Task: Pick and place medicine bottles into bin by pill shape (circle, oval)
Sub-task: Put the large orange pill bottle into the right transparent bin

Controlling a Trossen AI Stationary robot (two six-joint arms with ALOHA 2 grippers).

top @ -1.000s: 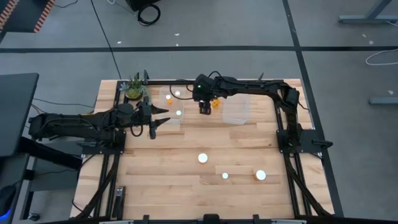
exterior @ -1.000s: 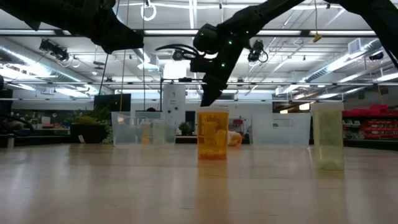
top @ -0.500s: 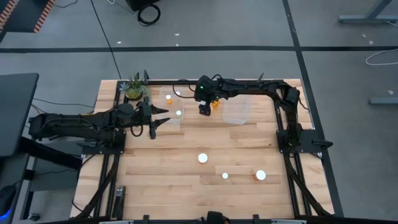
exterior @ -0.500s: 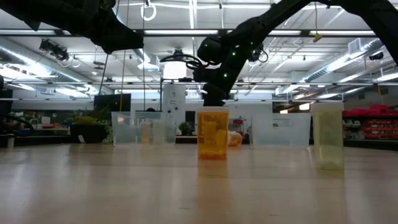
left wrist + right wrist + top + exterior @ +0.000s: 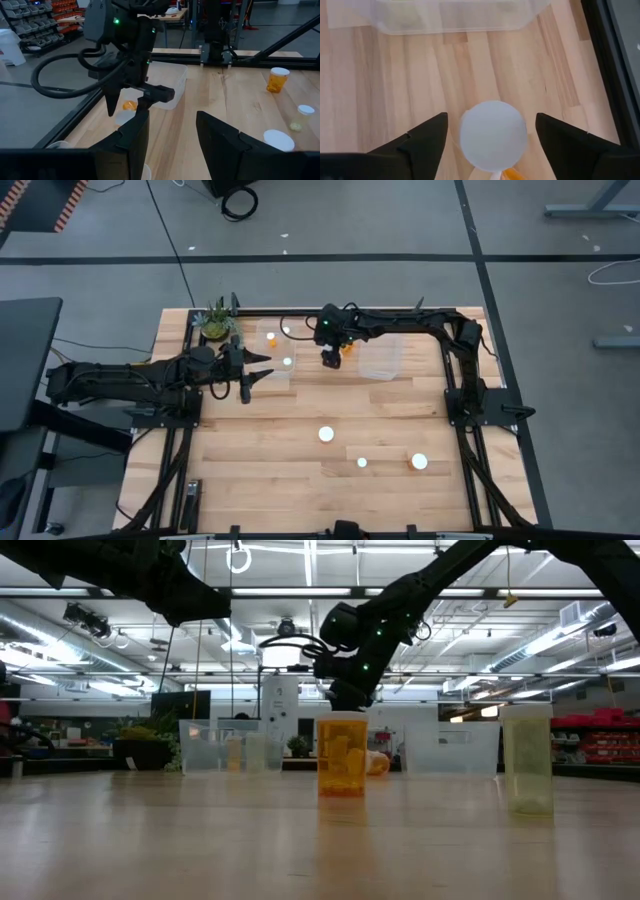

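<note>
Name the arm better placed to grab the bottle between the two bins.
Right. The right gripper is open directly above that bottle, fingers either side of its cap. The left gripper waits open by the left bin.

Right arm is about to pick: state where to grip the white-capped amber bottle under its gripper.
Grip the small amber bottle's round white cap from straight above. It lies on its side between the bins, and the open right gripper already straddles it, one finger on each side.
</note>
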